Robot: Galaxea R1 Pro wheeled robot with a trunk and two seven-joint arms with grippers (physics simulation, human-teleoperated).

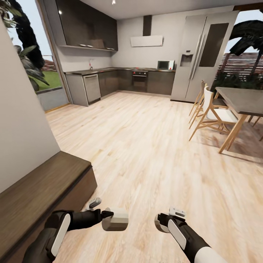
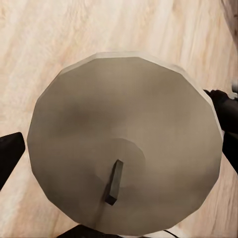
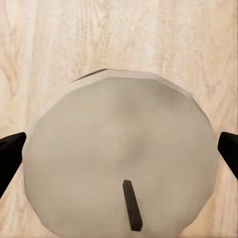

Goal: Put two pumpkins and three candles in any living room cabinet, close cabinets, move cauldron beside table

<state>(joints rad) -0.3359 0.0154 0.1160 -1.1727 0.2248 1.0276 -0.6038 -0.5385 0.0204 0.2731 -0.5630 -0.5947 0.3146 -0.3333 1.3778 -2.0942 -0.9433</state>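
- While I roll over the wooden floor point(image 1: 146, 146), my left pincer point(image 1: 109, 218) is clenched round one candle point(image 2: 124, 144) and my right pincer point(image 1: 160, 221) grasps another candle point(image 3: 119, 153).
- Beside my left arm stands the cabinet point(image 1: 40, 197), fronts apparently closed, contents hidden.
- Both candles await storing; pumpkins, third candle and cauldron seemingly remain.

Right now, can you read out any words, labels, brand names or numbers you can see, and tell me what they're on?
None: nothing legible shows in any view.
Fridge: plain fronts, no readable badge.
Microwave: too small to tell.
Oven: its control strip is too small and blurred to read.
Candle in the left gripper: bare top, only a wick.
Candle in the right gripper: bare as well.
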